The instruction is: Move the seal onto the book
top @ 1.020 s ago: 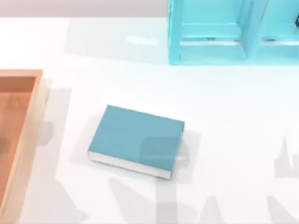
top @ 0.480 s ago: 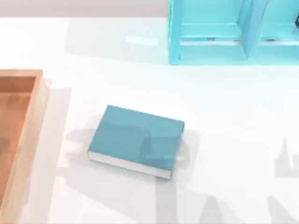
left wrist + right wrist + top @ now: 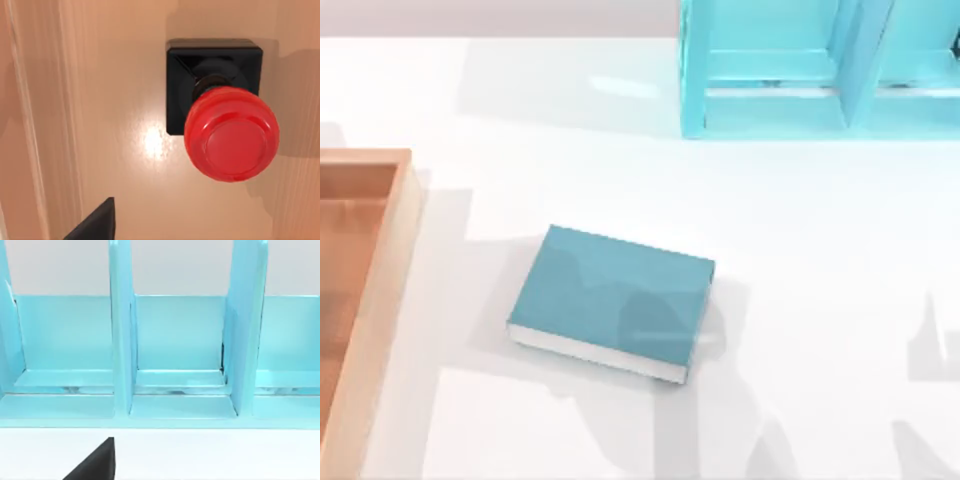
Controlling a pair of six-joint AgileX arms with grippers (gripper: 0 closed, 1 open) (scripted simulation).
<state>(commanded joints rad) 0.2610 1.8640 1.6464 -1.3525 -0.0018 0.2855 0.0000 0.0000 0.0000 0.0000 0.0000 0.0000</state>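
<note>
On our white table the book lies flat a little left of the middle, toward the near edge, its teal cover up and its white page edges showing along the near side. Grey shadows fall across it and across the table around it, but we cannot make out from above what casts them.

A wooden tray sits at the table's left edge, cut off by the top view's border so that we see just its right wall and a strip of its floor. The seal stands upright on that wooden floor, as our left wrist view shows from straight above: the black square base is partly covered by the glossy red knob, which hides part of the neck joining them. It is well apart from the book.

Of our left gripper we see one dark finger at the edge of the left wrist view, apart from the seal; we cannot tell how far the fingers are spread, and they hold nothing we can see.

A light-blue shelf unit stands at the far edge toward the right corner, cut off on two sides. Our right wrist view faces its open compartments, with one dark finger in the corner; its opening cannot be judged either.
</note>
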